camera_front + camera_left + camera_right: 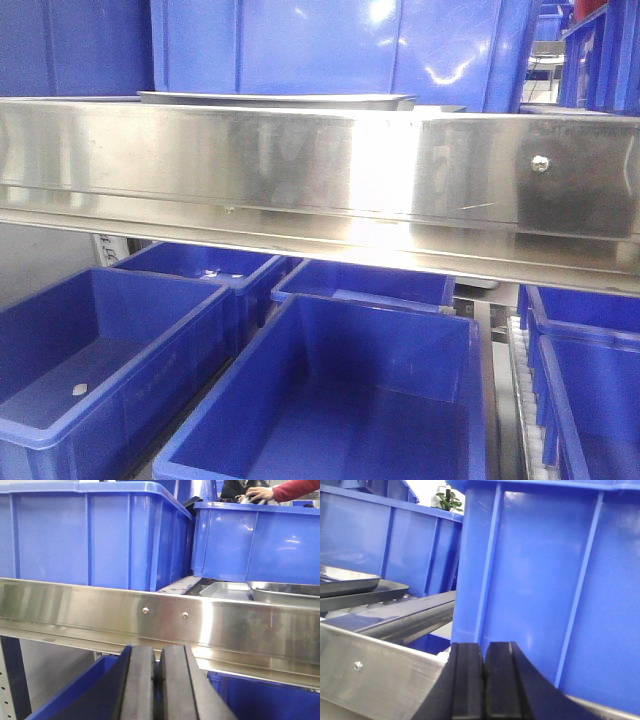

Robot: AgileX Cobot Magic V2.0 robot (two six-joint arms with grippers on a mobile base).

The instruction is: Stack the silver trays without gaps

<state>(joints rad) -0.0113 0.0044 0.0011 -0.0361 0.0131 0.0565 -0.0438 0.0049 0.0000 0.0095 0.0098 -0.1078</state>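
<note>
In the front view a silver tray (275,98) shows as a thin rim just above the brushed-steel shelf band (320,170). The left wrist view has two silver trays on the shelf at the right: a flat one (225,589) and a nearer one (285,592) overlapping it. Seen from the right wrist, two silver trays lie at the left, the upper one (345,582) resting over the lower (390,591). My left gripper (158,652) is shut and empty, below the shelf band. My right gripper (483,647) is shut and empty, close to a blue bin's wall.
Tall blue bins (90,530) stand on the shelf behind the trays, one (550,570) right in front of my right gripper. Several open blue bins (330,400) sit on the lower level. A person's red-sleeved arm (295,490) reaches in at the far right.
</note>
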